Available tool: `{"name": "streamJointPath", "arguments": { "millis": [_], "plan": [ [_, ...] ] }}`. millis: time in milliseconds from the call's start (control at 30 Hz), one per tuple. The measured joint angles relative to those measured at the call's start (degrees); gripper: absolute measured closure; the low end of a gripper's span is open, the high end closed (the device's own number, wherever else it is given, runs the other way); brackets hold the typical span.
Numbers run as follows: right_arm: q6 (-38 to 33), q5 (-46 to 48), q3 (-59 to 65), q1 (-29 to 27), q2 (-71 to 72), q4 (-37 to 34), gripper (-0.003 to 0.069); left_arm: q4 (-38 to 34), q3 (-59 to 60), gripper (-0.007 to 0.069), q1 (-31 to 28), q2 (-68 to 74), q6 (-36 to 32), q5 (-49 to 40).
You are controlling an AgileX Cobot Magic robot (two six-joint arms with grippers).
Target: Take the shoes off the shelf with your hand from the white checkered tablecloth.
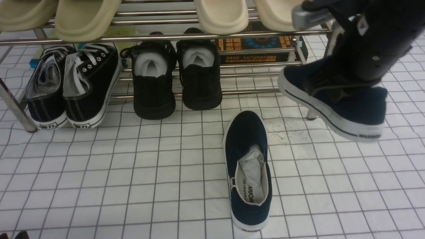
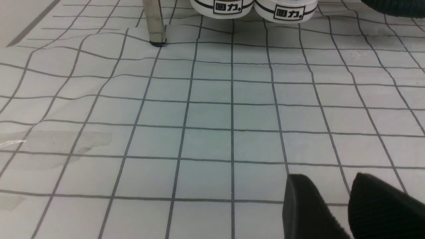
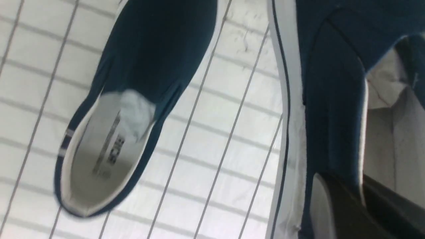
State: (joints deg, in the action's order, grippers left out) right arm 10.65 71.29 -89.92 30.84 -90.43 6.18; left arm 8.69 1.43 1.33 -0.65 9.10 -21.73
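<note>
One navy slip-on shoe (image 1: 247, 172) lies on the white checkered tablecloth (image 1: 132, 172) in front of the chrome shelf (image 1: 199, 36), heel toward me, with grey paper inside. It also shows in the right wrist view (image 3: 149, 49). My right gripper (image 1: 345, 83) is shut on the side wall of the other navy shoe (image 1: 335, 106) and holds it tilted in the air, clear of the shelf at the right. In the right wrist view the gripper (image 3: 363, 202) has one finger outside and one inside that shoe (image 3: 328, 83). My left gripper (image 2: 332, 199) is open and empty, low over the cloth (image 2: 212, 116).
Black lace-up sneakers (image 1: 71, 86) and black knit shoes (image 1: 176, 79) stand on the lower shelf. Beige slippers (image 1: 86, 16) sit on the upper bars. A dark printed box (image 1: 255, 46) lies behind the rack. A shelf leg (image 2: 154, 23) stands ahead of the left gripper.
</note>
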Motion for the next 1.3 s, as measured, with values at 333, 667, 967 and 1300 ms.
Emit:
{"name": "streamJointPath", "arguments": {
  "millis": [333,667,967,1300],
  "plan": [
    [5.1,-15.8,19.0,0.0,3.3,-3.6,0.0631,0.0,0.0,0.0386,0.0,0.0,0.0,0.0],
    [8.1,-27.4,20.4,0.0,-2.1,-1.1,0.0630,0.0,0.0,0.0386,0.0,0.0,0.0,0.0],
    [15.5,-27.3,20.4,0.2,-9.1,-4.4,0.0543,0.0,0.0,0.0386,0.0,0.0,0.0,0.0],
    [6.0,-15.0,16.0,0.1,-4.4,-7.2,0.0278,0.0,0.0,0.0386,0.0,-0.1,0.0,0.0]
  ]
}}
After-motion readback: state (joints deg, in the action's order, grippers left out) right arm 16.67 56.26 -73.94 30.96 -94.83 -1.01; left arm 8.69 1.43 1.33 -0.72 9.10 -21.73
